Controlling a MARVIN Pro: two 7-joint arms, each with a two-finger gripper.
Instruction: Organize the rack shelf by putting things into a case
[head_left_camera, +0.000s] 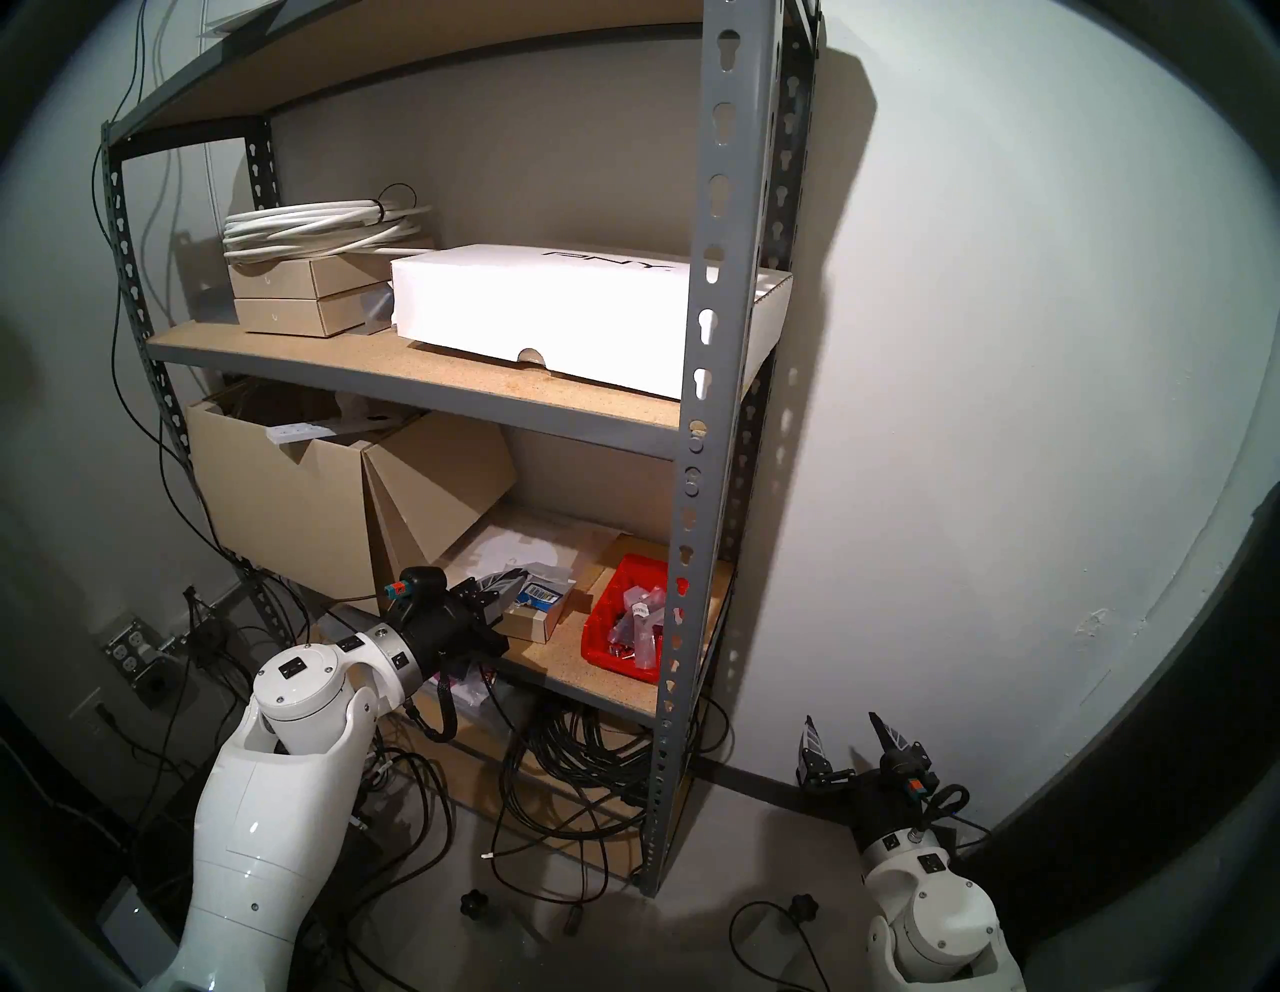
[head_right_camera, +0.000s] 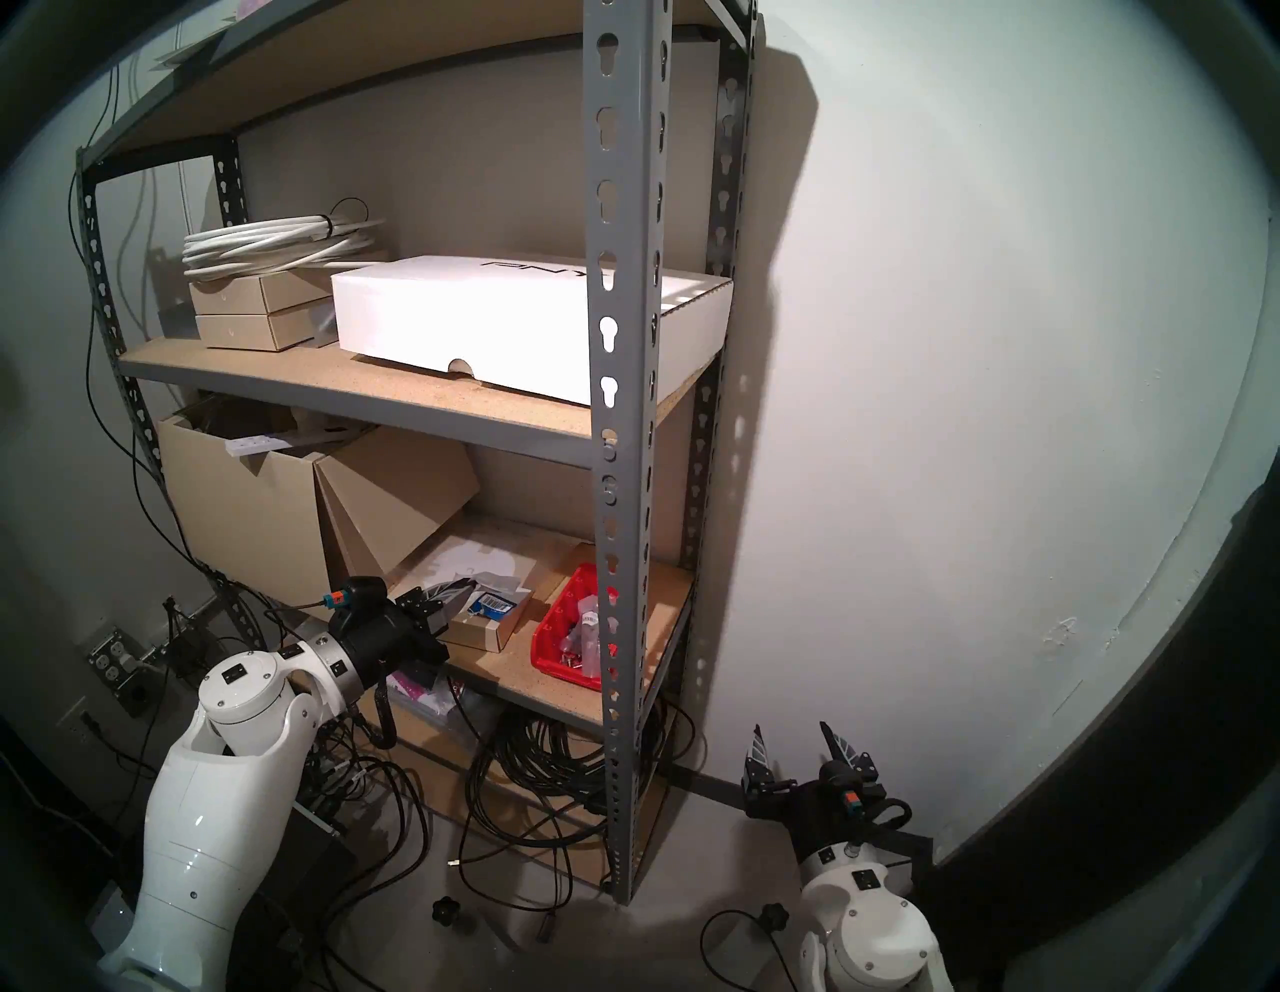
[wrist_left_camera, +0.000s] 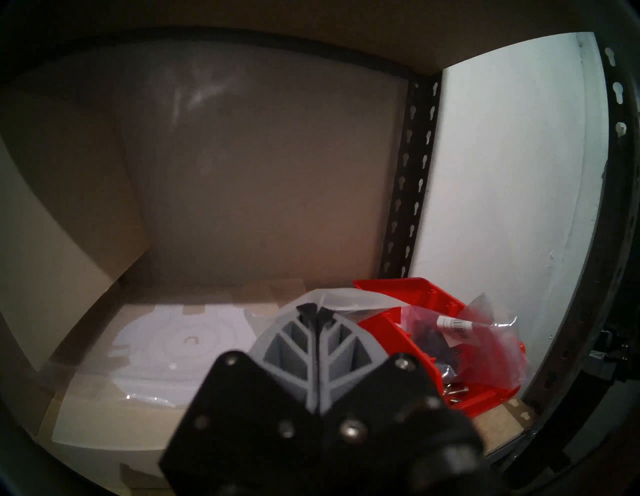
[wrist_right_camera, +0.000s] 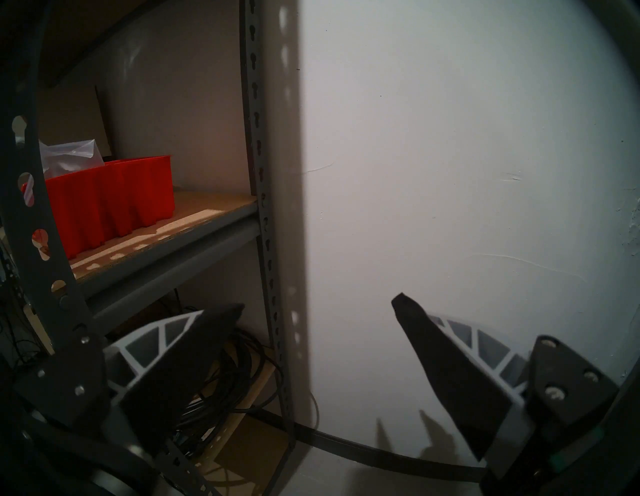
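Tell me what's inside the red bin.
The red bin holds crinkly clear bags of dark parts and loose screws. Whatever lies under the bags is covered.

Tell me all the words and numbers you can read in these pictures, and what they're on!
"PNY": on top of the big white box, seen right way up.
Barcode label on the blue-and-white card: too small to read.
White label on a clear bag in the red bin: too blurred to read.
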